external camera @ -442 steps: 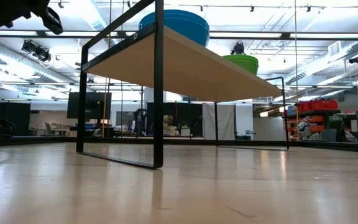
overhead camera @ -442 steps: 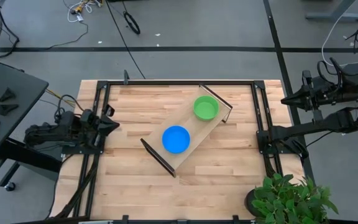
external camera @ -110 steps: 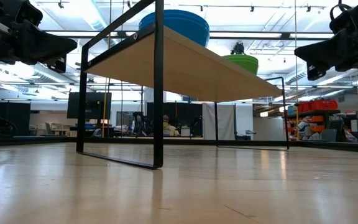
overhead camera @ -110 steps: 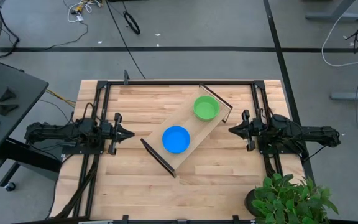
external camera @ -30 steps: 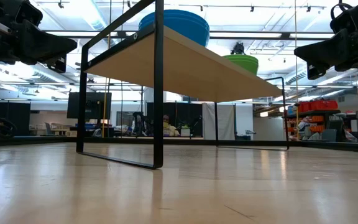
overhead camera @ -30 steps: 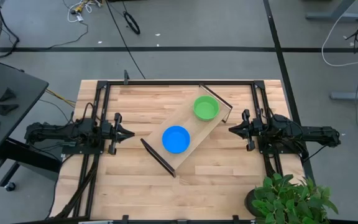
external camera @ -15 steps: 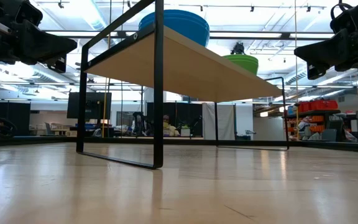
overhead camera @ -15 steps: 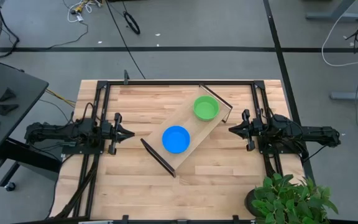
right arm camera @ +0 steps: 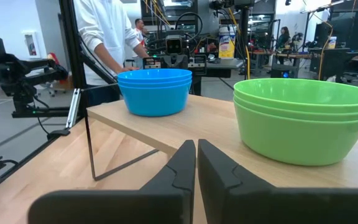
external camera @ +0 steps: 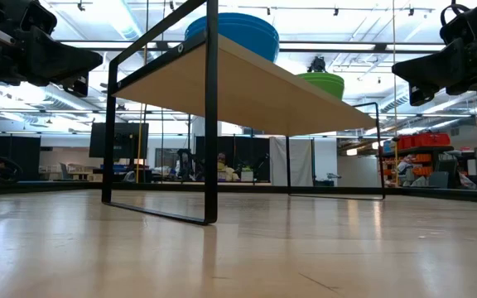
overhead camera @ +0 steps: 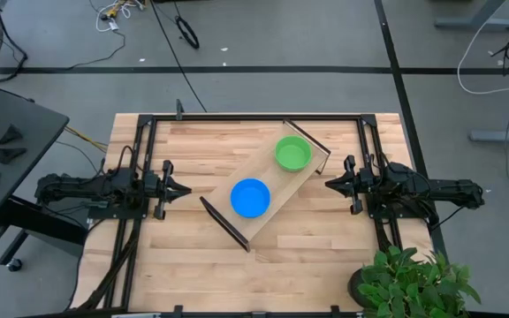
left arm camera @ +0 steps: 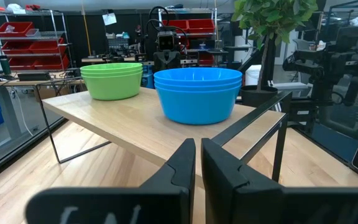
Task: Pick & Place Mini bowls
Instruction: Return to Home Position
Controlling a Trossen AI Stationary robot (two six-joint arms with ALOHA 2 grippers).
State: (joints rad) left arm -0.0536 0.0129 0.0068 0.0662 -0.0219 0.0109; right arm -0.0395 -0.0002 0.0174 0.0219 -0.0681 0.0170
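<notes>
Between the closed, empty left gripper (overhead camera: 172, 188) and right gripper (overhead camera: 328, 185), stacked blue plastic bowls (overhead camera: 250, 197) and green plastic bowls (overhead camera: 292, 153) sit on a pale wooden shelf (overhead camera: 272, 175).

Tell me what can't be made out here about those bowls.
- High view: blue stack and green stack each look like one bowl; the count is hidden from above.
- Low view: the shelf hides the stacks' bottoms; left arm and right arm are cut by the edges.
- Right wrist view: bowl insides hidden by their walls.
</notes>
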